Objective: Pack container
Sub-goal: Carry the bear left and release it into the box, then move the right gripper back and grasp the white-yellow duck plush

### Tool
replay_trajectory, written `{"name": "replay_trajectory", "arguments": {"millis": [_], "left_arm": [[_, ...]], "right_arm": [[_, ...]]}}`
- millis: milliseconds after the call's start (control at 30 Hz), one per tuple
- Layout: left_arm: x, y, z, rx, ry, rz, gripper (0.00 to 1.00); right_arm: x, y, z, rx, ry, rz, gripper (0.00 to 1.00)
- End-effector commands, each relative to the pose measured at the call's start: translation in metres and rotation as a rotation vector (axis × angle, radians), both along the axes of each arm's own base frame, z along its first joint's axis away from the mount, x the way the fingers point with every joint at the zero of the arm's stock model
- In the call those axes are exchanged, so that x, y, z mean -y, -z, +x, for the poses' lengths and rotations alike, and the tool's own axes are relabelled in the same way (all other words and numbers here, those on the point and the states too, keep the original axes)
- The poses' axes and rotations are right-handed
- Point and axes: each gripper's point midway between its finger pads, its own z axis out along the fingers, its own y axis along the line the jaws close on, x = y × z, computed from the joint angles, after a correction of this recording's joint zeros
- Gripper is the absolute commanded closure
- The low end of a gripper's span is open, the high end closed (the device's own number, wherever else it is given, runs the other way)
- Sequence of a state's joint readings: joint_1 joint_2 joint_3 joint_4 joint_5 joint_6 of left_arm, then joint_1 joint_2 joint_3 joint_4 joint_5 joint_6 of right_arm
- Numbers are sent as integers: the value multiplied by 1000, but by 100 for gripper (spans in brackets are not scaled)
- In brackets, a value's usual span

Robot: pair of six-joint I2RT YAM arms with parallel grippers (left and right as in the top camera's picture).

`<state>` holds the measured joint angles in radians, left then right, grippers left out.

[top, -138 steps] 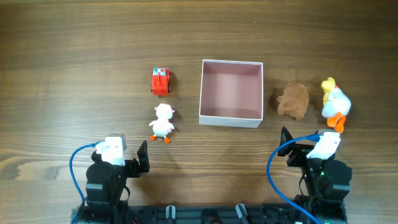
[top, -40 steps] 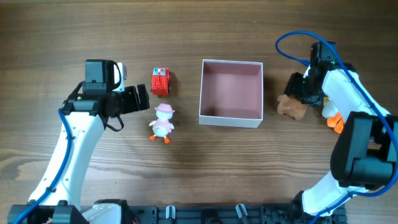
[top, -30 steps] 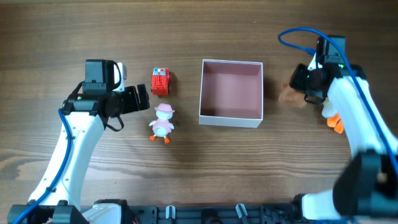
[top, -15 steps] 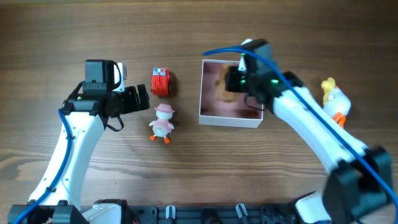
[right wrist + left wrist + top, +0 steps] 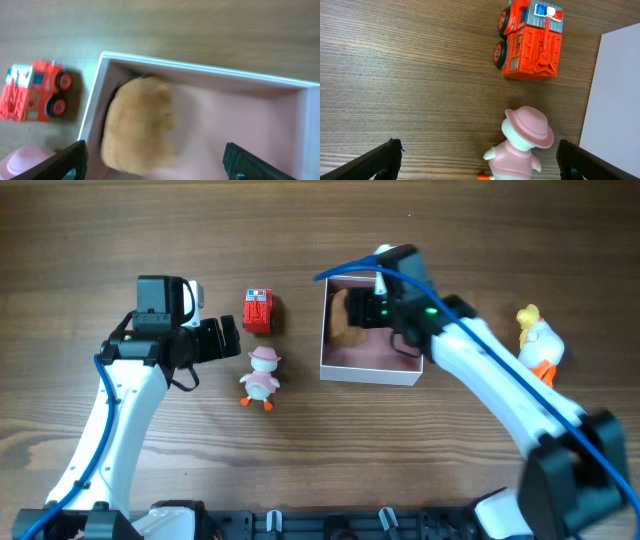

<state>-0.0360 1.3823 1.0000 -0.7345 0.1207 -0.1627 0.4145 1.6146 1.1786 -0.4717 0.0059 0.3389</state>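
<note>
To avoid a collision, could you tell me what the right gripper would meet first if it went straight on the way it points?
Most likely the brown plush toy lying inside the container, just ahead of the open right gripper; depth is unclear.

The container (image 5: 370, 373), a square, shallow cardboard box with white outer walls and a pale pink inside, sits flat and open-topped just right of centre in my overhead view, with a tan plush toy (image 5: 348, 323) in its upper-left corner.

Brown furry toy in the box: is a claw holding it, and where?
Nothing is held. The brown toy lies in the container, clear of the right gripper's spread fingers; the left gripper is open too.
</note>
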Motion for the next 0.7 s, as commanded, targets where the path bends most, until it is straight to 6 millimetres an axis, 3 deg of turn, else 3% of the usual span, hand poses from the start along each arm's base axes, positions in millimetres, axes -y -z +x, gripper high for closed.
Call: {"name": "replay_trajectory", "arguments": {"millis": [0, 67, 100, 133, 200, 267, 400, 567, 600, 633, 667], "left_arm": [[-3, -5, 5, 12, -9, 2, 0], [-3, -5, 5, 12, -9, 2, 0], [-3, -5, 5, 12, -9, 2, 0], [-3, -5, 5, 12, -8, 2, 0], [-3, -5, 5, 12, -8, 2, 0], [-3, -5, 5, 12, -9, 2, 0], [-3, -5, 5, 12, -8, 2, 0], [-3, -5, 5, 12, -9, 2, 0], [-3, -5, 5, 12, -8, 2, 0], [-3, -5, 5, 12, -9, 2, 0], [-3, -5, 5, 12, -8, 2, 0]], "right_arm": [[84, -46, 7, 96, 267, -82, 9], [137, -56, 3, 94, 409, -96, 3], [181, -56, -1, 73, 518, -105, 3], [212, -52, -7, 47, 595, -115, 2], [271, -28, -23, -37, 744, -128, 2], [312, 14, -38, -163, 841, -100, 1], [335, 64, -46, -298, 851, -119, 1], [334, 120, -57, -456, 846, -122, 4], [333, 127, -60, -478, 844, -120, 13], [331, 131, -60, -489, 838, -112, 28], [329, 131, -59, -490, 833, -101, 53]]}}
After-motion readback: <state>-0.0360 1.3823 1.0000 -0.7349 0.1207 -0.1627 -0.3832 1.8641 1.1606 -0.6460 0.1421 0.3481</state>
